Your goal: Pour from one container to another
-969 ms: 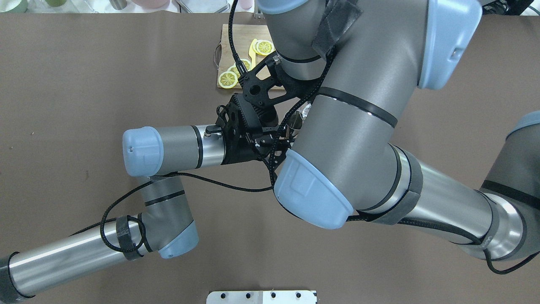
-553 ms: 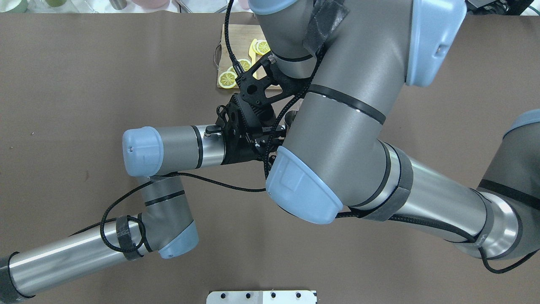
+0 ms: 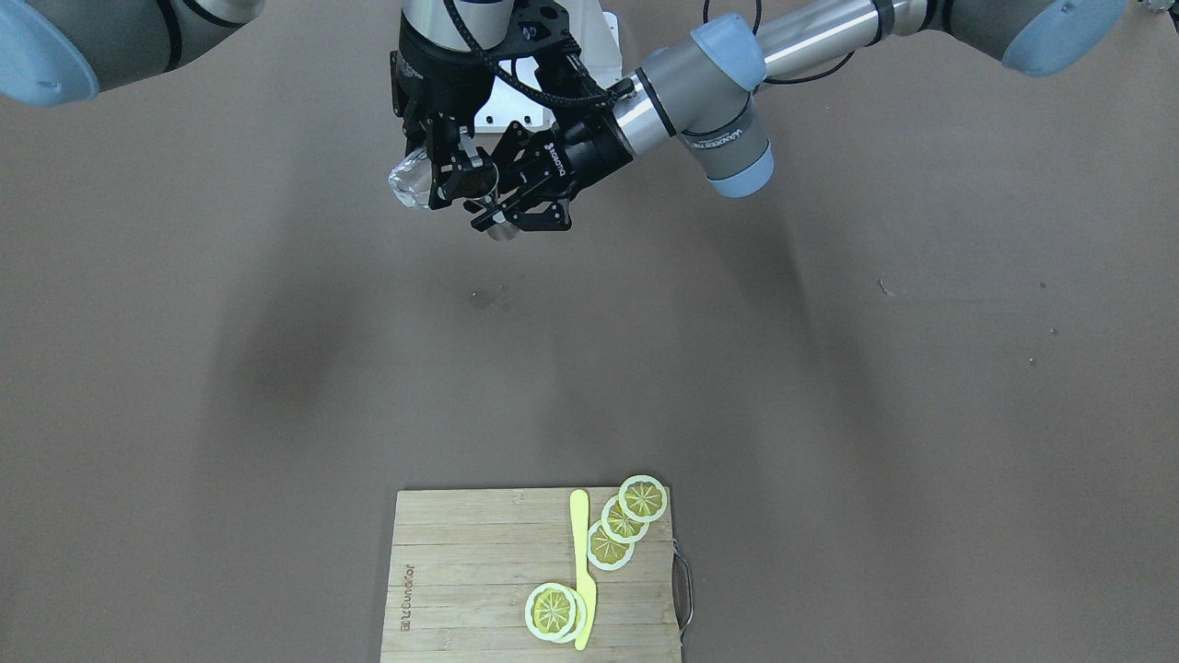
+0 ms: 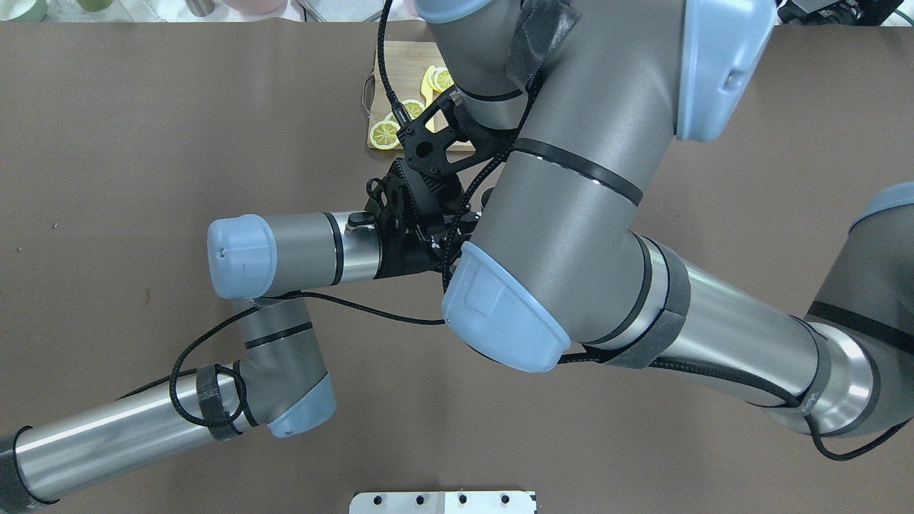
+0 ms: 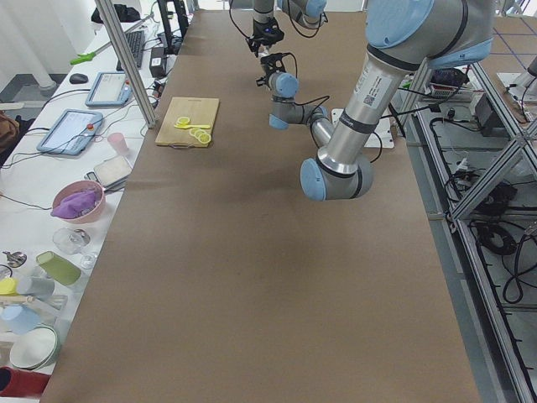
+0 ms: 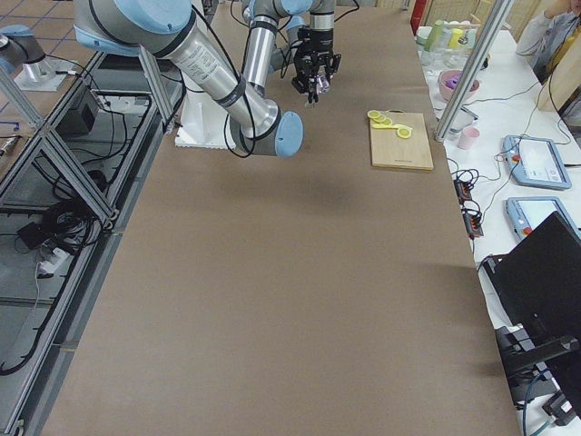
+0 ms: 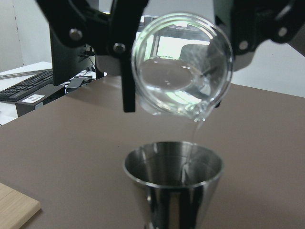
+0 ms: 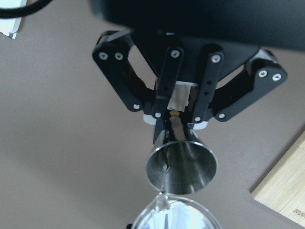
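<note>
The right gripper (image 7: pixel 183 52) clamps the tilted glass cup (image 7: pixel 178 78), its lip just above the steel jigger (image 7: pixel 174 174), which the left gripper (image 8: pixel 172 125) pinches at the waist. The thin stream (image 7: pixel 193 138) falls off-centre. A sharper tilt or sideways drift would likely spill onto the table (image 7: pixel 57 143).

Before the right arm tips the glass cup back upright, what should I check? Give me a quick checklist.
1. Lip of glass cup above mouth of jigger: ok.
2. The stream lands inside the rim: ok.
3. Grip of left gripper on the jigger's waist: ok, shut.
4. Hold of right gripper on the cup: ok.
5. Cup emptied: not ok, liquid remains in it.
6. Jigger fill level: cannot tell.
</note>
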Action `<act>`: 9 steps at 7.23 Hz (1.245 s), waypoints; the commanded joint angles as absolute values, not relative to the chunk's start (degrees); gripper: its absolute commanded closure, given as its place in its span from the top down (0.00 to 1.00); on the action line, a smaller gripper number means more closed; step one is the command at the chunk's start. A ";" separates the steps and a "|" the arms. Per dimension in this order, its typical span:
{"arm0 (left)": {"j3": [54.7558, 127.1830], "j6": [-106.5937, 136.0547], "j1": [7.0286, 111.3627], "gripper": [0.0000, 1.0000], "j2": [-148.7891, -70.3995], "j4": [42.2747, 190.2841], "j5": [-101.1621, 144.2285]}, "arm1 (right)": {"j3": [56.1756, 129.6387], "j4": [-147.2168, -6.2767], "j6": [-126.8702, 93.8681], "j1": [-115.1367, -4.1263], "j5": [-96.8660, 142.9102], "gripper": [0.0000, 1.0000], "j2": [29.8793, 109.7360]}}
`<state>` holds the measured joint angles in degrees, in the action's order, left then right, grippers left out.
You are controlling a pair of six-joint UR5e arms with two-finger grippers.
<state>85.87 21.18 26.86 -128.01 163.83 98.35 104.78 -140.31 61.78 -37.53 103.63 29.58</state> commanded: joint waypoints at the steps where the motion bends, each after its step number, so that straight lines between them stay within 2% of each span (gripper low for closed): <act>1: 85.87 21.18 26.81 0.00 -127.97 163.83 98.35 | 103.19 -140.36 61.79 -37.53 103.62 0.00 28.48; 9: 84.73 21.09 26.54 0.00 -128.14 163.83 98.35 | 103.18 -140.36 62.14 -37.70 103.09 0.00 28.21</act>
<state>85.02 21.13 26.61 -128.08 163.83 98.35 103.10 -140.36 62.14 -37.65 103.04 28.28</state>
